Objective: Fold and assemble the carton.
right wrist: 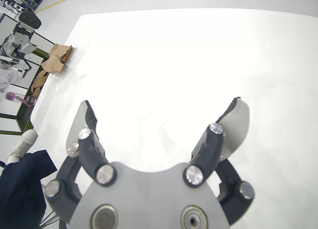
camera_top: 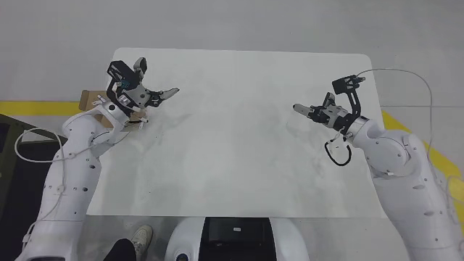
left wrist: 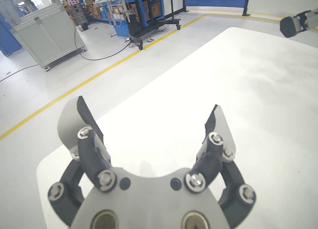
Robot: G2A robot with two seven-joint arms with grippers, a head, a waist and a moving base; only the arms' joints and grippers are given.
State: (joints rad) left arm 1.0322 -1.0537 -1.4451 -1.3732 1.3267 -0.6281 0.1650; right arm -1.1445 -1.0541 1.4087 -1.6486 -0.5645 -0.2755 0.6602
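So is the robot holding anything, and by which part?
Nothing is held. The left end effector and right end effector are both open; the cardboard carton lies at the edge of the table.

One white tabletop [camera_top: 239, 152] is standing under two arms. Two tools are hanging over it, the left tool [left wrist: 147, 106] and the right tool [right wrist: 161, 101]. Each is spreading two fingers [left wrist: 87, 118] wide apart, making four in all. Brown cardboard pieces [right wrist: 53, 65] are lying in one loose heap at the tabletop's edge. At least three are showing, though overlap is hiding the exact count. One pink bottle [right wrist: 21, 98] is lying near them.
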